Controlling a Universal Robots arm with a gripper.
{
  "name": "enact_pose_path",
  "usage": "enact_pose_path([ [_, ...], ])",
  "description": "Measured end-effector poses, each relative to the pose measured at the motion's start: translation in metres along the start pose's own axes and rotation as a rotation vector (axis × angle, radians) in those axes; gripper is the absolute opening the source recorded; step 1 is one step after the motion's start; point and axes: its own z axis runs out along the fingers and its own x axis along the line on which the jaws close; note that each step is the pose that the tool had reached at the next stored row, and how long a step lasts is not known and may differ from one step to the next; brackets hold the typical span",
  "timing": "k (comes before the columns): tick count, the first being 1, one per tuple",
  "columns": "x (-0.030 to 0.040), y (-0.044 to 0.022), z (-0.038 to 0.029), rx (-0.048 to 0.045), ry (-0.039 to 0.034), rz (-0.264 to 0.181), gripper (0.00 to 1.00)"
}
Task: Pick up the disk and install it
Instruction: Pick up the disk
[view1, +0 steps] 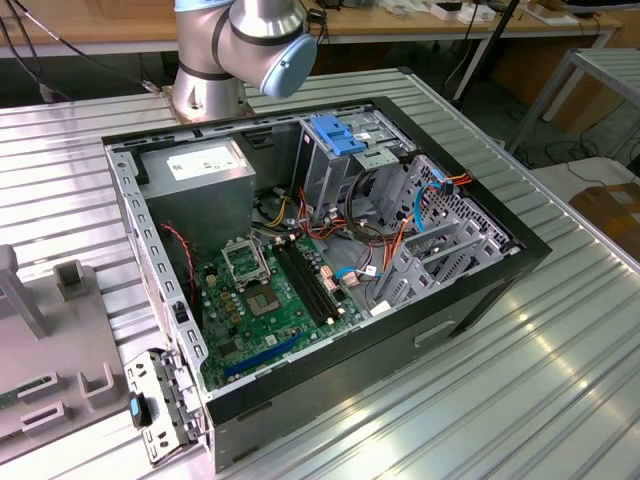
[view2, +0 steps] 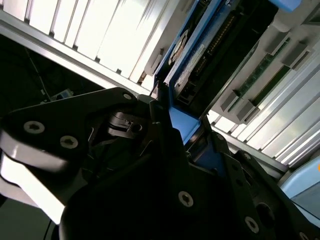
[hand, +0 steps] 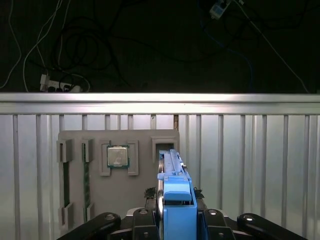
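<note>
The exterior view gives me the arm at the far side of the ribbed metal bench. Nearer stands the open computer case, its motherboard bare and a grey drive cage with a light-blue top at its far end. A grey fixture plate lies at the exterior view's left.

In the first wrist view the black hand grips the disk edge-on by its blue end. The disk is over the plate's edge, near a square processor chip, though I can't tell whether it is clear of the plate. Beyond the bench, cables trail over a dark floor.

The second wrist view shows the disk's dark underside framed by its bright blue carrier.
</note>
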Motion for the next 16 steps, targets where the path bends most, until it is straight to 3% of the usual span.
enact_pose_path([
  [16, -0.0004, -0.0004, -0.0164, 0.0002, 0.0050, 0.000, 0.37],
])
